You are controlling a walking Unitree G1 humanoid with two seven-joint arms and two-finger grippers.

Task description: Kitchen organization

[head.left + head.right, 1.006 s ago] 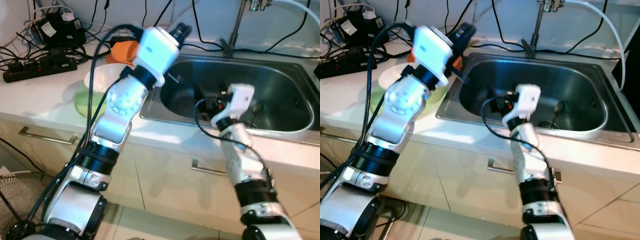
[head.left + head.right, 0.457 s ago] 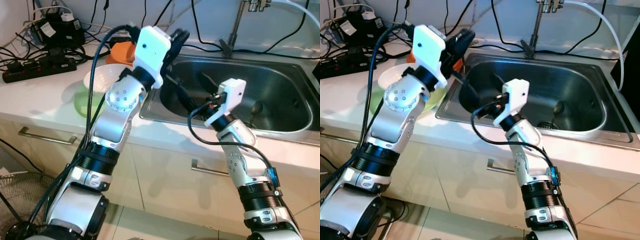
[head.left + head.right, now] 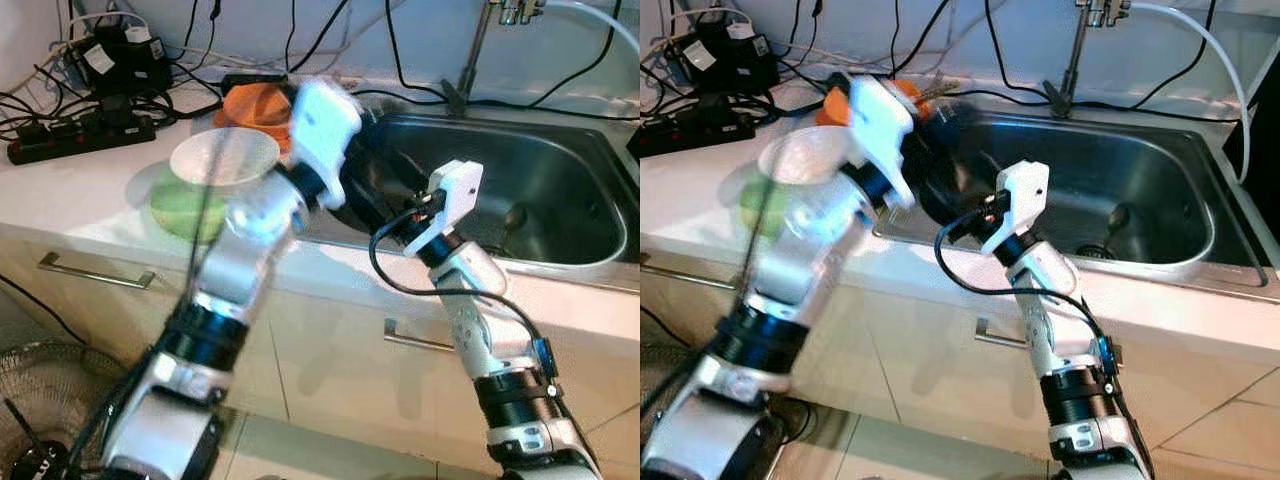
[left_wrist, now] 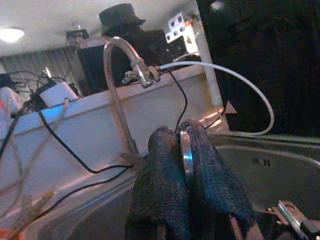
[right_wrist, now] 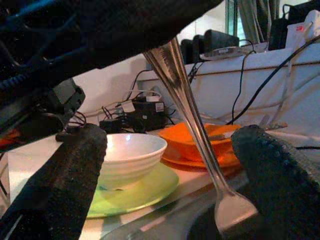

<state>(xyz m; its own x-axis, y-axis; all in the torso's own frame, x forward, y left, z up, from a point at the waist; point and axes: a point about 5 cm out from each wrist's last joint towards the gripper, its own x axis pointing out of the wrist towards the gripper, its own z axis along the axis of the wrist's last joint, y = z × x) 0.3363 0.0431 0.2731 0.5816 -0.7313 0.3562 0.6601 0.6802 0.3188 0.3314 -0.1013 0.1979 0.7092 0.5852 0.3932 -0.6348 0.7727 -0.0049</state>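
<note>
Two end effectors meet at the sink left rim, middle of the frame. The left end effector is clamped tight on a metal utensil handle. The right end effector is spread wide, its fingers on either side of the hanging spoon. Upper left on the desk, a white bowl sits on a green plate, beside orange dishes. No writing is legible.

Head pair looks down — sink; wrists close.
</note>
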